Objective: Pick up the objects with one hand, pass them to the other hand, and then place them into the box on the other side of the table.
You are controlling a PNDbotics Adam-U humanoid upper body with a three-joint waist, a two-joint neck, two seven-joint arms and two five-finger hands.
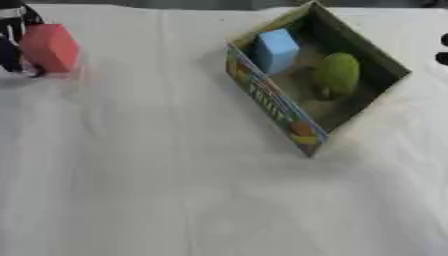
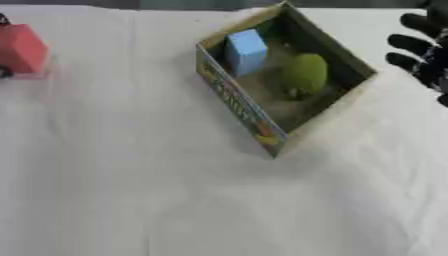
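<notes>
Red and boxy, a foam block (image 1: 50,47) sat at the far left of the white-clothed bench (image 1: 175,190), held in the curled fingers of the left hand (image 1: 12,45), which showed only partly at the frame edge. Right of centre lay the cardboard box (image 1: 278,107), holding a blue block (image 1: 276,50) and a green rounded object (image 1: 336,74). At the far right, the right hand (image 2: 422,47) hung with fingers relaxed, holding nothing.

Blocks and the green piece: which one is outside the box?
The red block, at the table's far left against the left hand. The blue block and green object lie inside the box.
</notes>
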